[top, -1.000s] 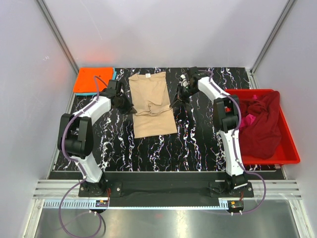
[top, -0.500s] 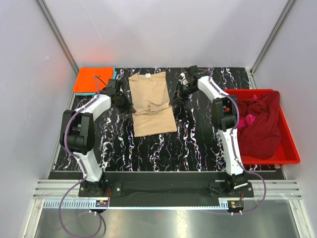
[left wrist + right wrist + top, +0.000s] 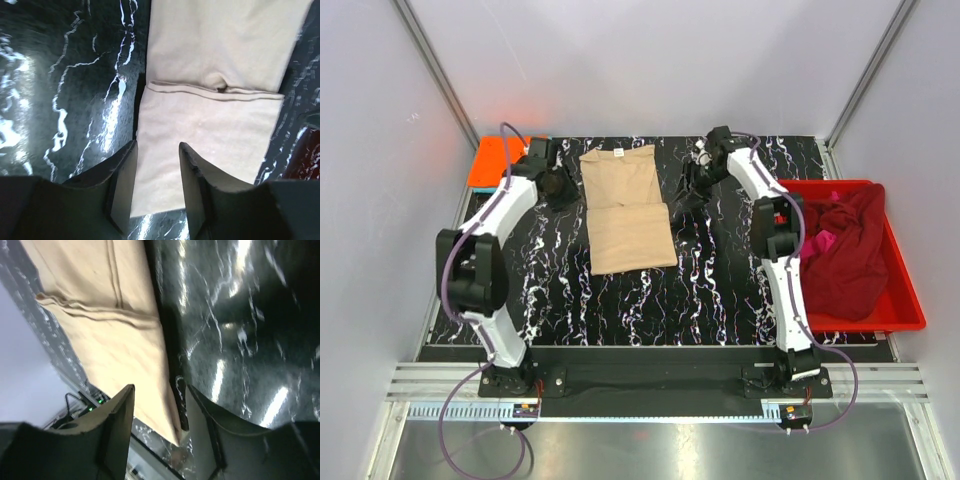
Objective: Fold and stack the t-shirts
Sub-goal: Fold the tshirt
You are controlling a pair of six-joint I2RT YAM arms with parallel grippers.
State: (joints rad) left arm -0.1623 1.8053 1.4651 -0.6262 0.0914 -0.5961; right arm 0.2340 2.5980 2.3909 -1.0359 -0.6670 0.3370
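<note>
One tan t-shirt (image 3: 628, 205) at upper centre of the top view, flat on the black marbled table (image 3: 720, 290), with a fold edge across its middle. One orange t-shirt (image 3: 485, 160) folded at the table's upper left corner. One maroon t-shirt (image 3: 850, 250), heaped with one pink piece (image 3: 820, 240) in the single red bin (image 3: 905, 305) at right. Two grippers, both empty. Left gripper (image 3: 157, 170) just left of the tan shirt, fingers apart. Right gripper (image 3: 159, 395) just right of it, fingers spread.
</note>
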